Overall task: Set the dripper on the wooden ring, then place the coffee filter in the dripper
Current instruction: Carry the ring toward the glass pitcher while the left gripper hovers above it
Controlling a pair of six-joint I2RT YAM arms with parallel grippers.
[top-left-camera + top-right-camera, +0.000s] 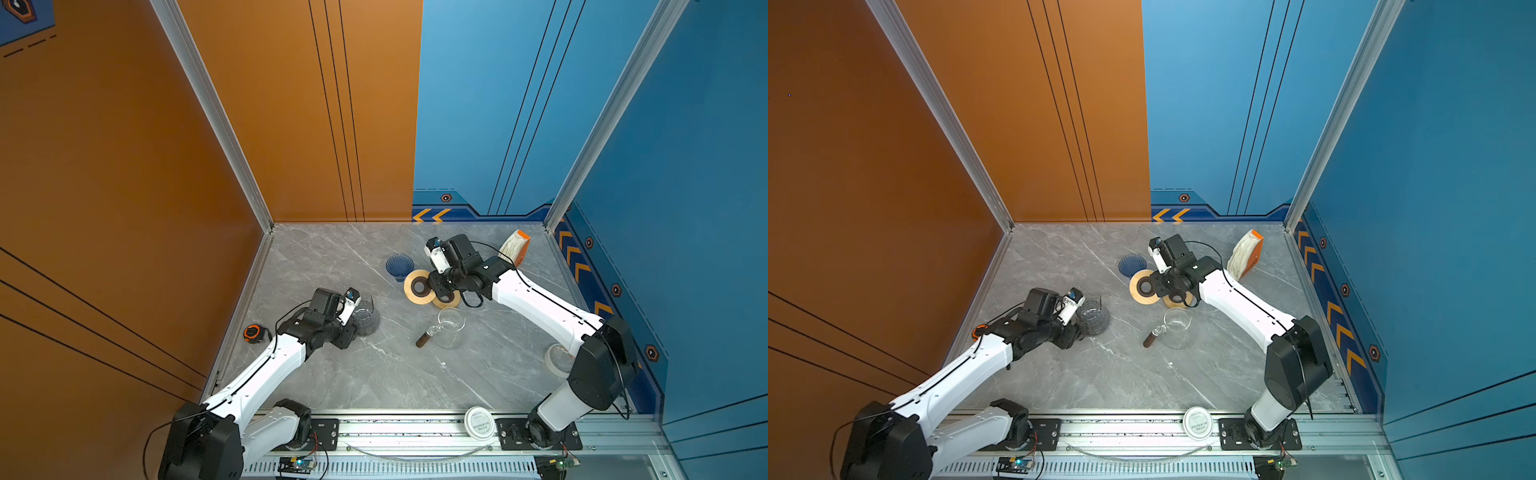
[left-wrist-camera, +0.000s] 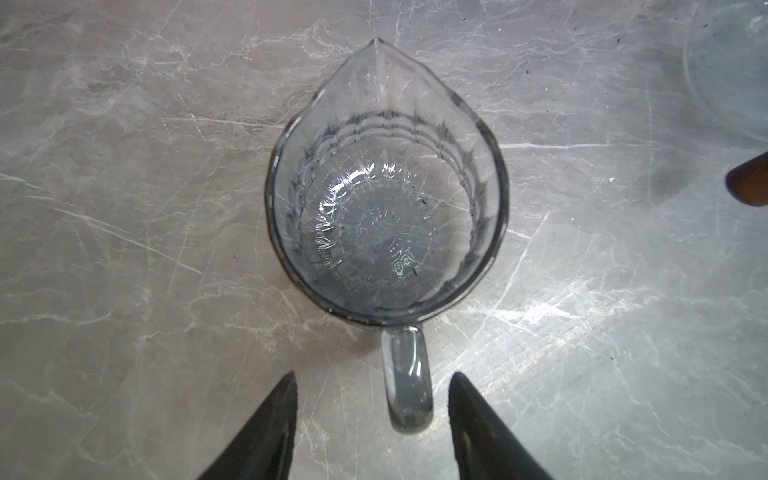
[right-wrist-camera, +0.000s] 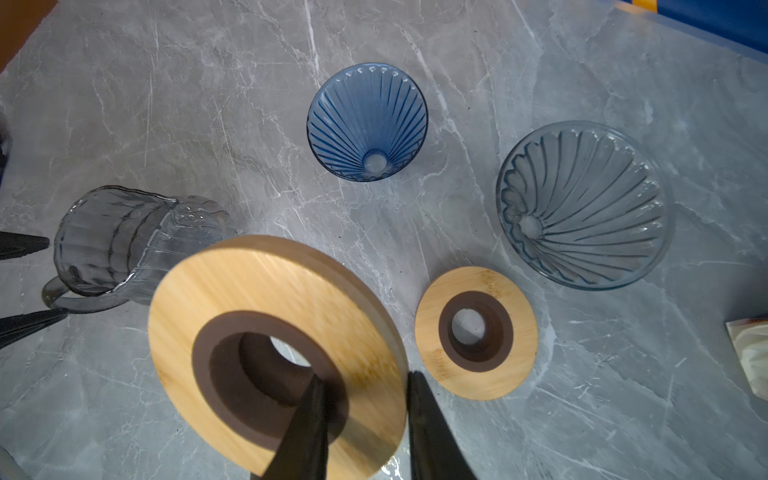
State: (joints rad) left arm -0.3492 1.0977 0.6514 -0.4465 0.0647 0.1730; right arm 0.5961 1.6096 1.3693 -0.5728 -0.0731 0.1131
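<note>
Gripping wooden ring (image 3: pixel 232 291): right pincer (image 3: pixel 365 374) (rim partly hidden) | left pincer (image 2: pixel 372 374) wide around pitcher handle (image 2: pixel 407 386)

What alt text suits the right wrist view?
The right tool grips a large bamboo ring, one finger through its hole. Beyond it on the marble table sit a smaller bamboo ring, a blue dripper, a clear glass dripper and a glass pitcher.

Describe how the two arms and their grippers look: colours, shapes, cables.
Both the left arm and the right arm have white shell links with black joints and black wrists, and a thin black cable runs along each. A small white module with a blue spot sits on each wrist. The left gripper and right gripper have dark fingers tapering to points.
</note>
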